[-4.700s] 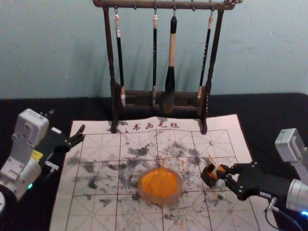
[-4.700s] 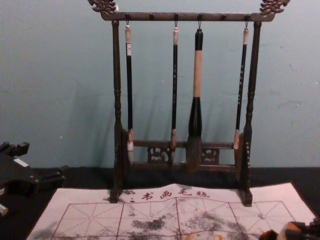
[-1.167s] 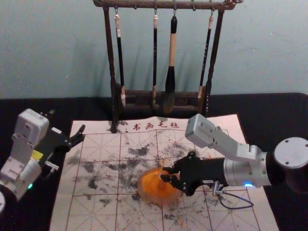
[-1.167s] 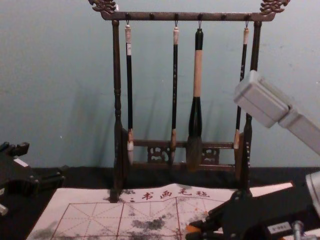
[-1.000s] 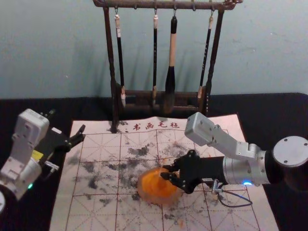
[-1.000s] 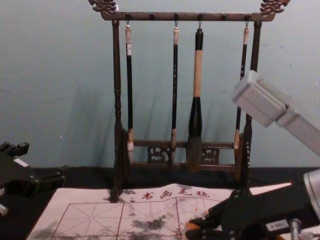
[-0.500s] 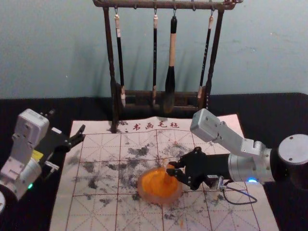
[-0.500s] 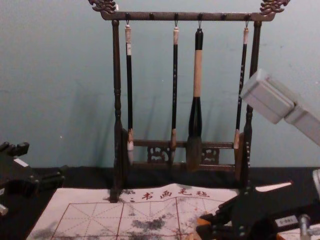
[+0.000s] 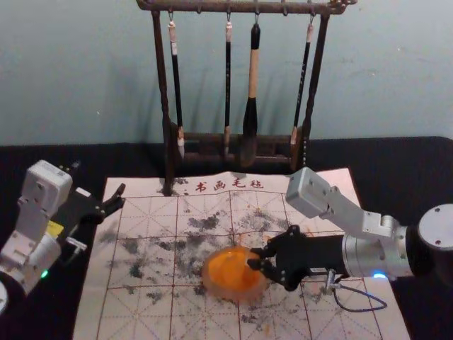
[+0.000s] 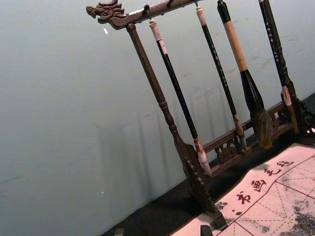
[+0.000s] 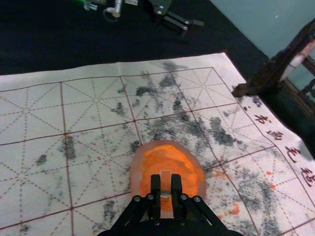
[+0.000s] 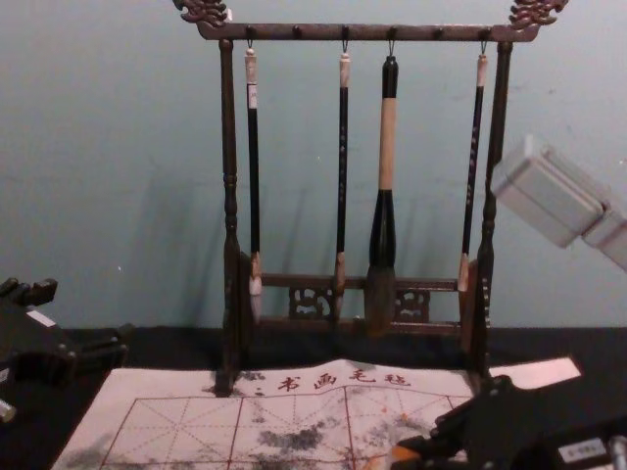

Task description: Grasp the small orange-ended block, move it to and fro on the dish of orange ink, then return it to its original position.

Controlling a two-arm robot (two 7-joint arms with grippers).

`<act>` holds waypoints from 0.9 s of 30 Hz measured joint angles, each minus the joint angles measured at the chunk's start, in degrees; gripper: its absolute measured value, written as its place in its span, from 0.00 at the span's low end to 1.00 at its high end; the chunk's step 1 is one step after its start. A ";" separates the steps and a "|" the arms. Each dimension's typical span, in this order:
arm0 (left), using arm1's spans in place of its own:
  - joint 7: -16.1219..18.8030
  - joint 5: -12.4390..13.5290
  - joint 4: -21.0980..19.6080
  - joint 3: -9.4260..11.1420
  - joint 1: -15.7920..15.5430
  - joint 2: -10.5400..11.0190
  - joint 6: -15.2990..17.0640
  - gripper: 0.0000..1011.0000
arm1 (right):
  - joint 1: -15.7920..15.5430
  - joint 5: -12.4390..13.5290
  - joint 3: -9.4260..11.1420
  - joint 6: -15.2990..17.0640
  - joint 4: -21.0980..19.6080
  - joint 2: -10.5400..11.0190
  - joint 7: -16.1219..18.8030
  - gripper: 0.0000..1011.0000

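Well, right gripper (image 9: 255, 258): pinching the block (image 11: 166, 180) over the right side of the dish (image 9: 212, 289).
Orange ink (image 9: 230, 273): rubbing seems underway; next, finish, then lift and return.
Left gripper (image 10: 162, 230): idle, spread, by the mat's (image 9: 141, 319) left edge.
Brush rack (image 9: 161, 71): stands behind.

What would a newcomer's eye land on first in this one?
Probably the bright orange ink in the round dish, mid-mat, with the right gripper reaching over its right side, closed on the small block. Next, the dark carved rack at the mat's far edge, hung with four brushes, one far thicker. The left gripper is open near the mat's far left corner.
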 joint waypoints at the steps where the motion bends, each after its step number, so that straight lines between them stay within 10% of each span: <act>1: 0.00 0.00 0.00 0.00 0.00 0.00 0.00 0.99 | -0.03 0.02 -0.08 0.02 -0.14 0.07 0.06 0.09; 27: 0.00 0.00 0.00 0.00 0.00 0.00 0.00 0.99 | 2.61 -1.37 -3.24 0.11 0.99 -2.04 1.24 0.09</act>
